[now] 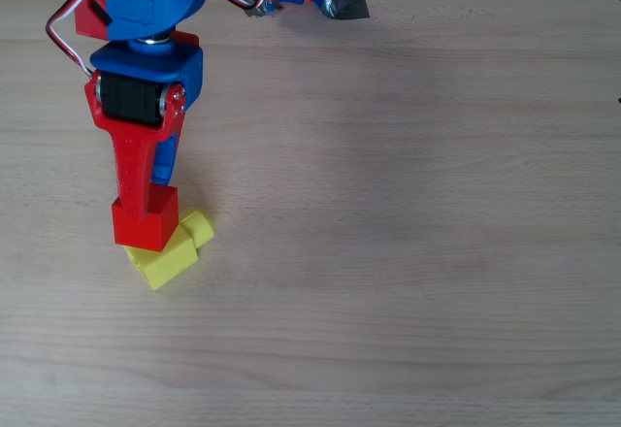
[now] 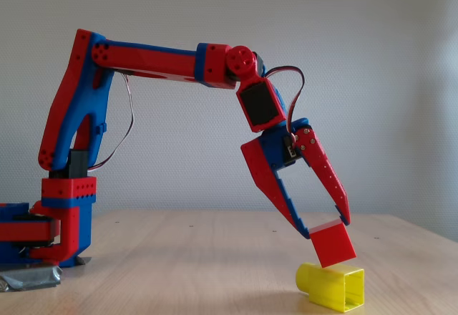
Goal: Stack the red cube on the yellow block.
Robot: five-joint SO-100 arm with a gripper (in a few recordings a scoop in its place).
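1. While the arm (image 2: pixel 154 61) reaches out from the left of the fixed view, its gripper (image 2: pixel 325 223) pinches the red cube (image 2: pixel 333 243) between both fingers.
2. That cube hangs tilted, right above the yellow block (image 2: pixel 331 285), maybe just touching it.
3. Because the block lies with its stud (image 1: pixel 199 227) sideways on the table (image 1: pixel 408 252), a crooked cube could slide off when let go.
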